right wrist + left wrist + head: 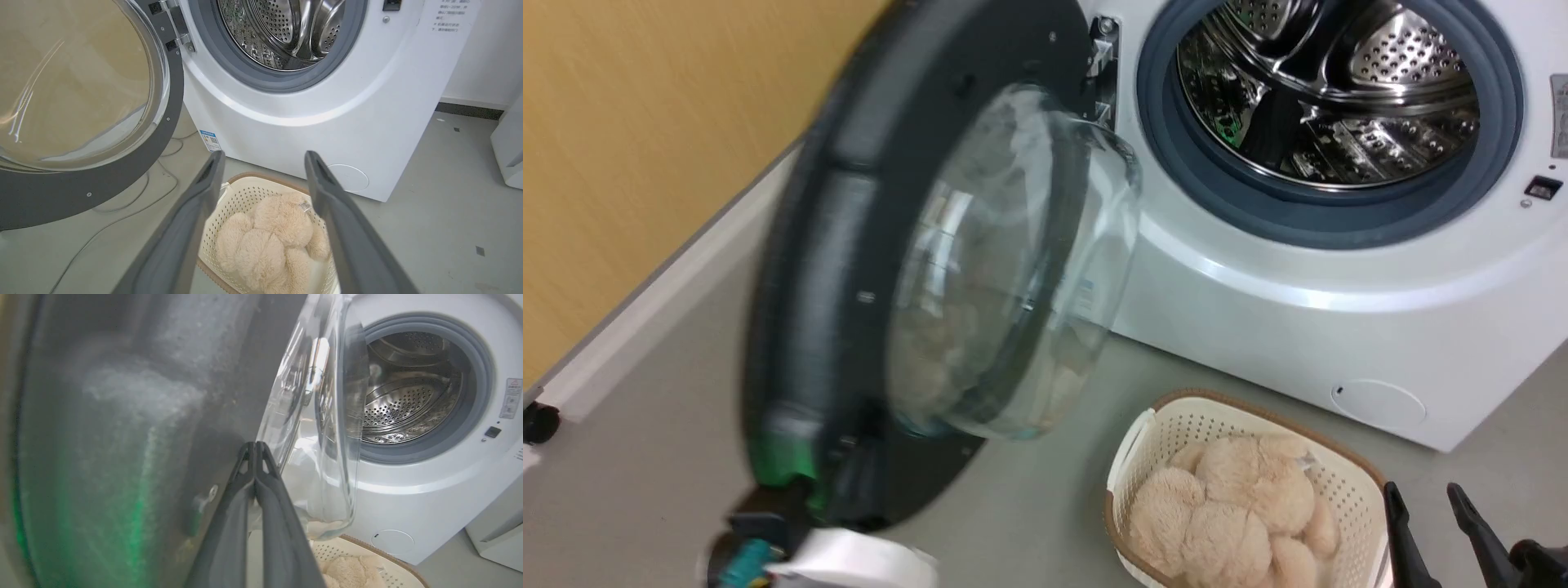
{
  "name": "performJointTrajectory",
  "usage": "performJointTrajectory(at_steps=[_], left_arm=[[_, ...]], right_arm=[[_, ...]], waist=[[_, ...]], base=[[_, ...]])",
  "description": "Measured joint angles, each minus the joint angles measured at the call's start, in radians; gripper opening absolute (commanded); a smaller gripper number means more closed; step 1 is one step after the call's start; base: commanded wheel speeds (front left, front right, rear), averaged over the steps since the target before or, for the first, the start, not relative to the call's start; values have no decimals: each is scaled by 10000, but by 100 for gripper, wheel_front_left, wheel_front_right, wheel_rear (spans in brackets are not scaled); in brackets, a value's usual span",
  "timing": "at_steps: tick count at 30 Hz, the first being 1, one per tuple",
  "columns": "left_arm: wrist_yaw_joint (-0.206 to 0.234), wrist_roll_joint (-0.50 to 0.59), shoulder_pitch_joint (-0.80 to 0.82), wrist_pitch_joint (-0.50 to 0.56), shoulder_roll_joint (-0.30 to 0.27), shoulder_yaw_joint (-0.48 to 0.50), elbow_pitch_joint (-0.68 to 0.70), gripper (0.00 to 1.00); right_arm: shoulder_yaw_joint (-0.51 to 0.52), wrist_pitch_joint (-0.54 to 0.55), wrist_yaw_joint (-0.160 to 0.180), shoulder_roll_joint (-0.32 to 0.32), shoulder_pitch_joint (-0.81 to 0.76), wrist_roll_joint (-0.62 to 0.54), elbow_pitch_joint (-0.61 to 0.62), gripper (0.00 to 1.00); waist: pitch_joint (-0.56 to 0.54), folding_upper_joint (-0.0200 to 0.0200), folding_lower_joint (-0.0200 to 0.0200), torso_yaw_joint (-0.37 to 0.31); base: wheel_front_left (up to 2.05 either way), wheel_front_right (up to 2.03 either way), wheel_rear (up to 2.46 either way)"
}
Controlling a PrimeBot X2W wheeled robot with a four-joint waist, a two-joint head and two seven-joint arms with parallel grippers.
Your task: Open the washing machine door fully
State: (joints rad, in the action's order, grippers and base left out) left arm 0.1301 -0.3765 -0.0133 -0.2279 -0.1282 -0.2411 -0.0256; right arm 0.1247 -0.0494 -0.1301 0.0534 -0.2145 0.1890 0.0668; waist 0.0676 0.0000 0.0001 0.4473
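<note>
Dark fingers (229, 531) of the left gripper (255, 446) rise close to the left wrist camera, pressed together tip to tip with nothing seen between them. Their tips are at the dark inner ring of the washing machine door (122, 416), just beside its glass bowl (322, 428); whether they touch it I cannot tell. That door stands swung out from the washing machine (1258, 310) on the hinge (1104, 65) at the left of the opening, well off the grey gasket (1339, 216), its bowl bulging toward the white front. It is blurred in the head view. Beside it the steel drum (1331, 82) lies uncovered. The right gripper (264, 157) hangs with its fingers spread wide and empty above a cream basket (249, 192) holding a beige plush toy (265, 237). The basket sits on the grey floor (429, 228) just in front of the machine, below the small round flap (347, 177).
</note>
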Motion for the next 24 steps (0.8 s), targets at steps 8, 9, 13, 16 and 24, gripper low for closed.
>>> performJointTrajectory(at_steps=[8,9,13,16,24], left_arm=[[-117,-357,1220,-274,-568,1687,-1275,0],[-176,-380,1388,-280,-575,1879,-1419,0],[-272,-196,1966,-330,-585,2479,-1691,0],[-387,6,2458,-326,-802,3331,-2397,0],[-650,253,2908,-326,-1093,4518,-3591,0]], right_arm=[[-4,138,0,-4,340,-232,213,100],[-8,153,0,-2,390,-245,249,100],[-8,230,0,-2,505,-301,307,100],[-94,311,0,-2,626,-326,318,100],[-113,360,0,-4,645,-326,286,100]], waist=[[587,0,0,-296],[668,0,0,-337],[944,0,0,-501],[1086,0,0,-713],[1002,0,0,-873]], base=[[0,0,0],[0,0,0],[0,0,0],[0,0,0],[0,0,0]])
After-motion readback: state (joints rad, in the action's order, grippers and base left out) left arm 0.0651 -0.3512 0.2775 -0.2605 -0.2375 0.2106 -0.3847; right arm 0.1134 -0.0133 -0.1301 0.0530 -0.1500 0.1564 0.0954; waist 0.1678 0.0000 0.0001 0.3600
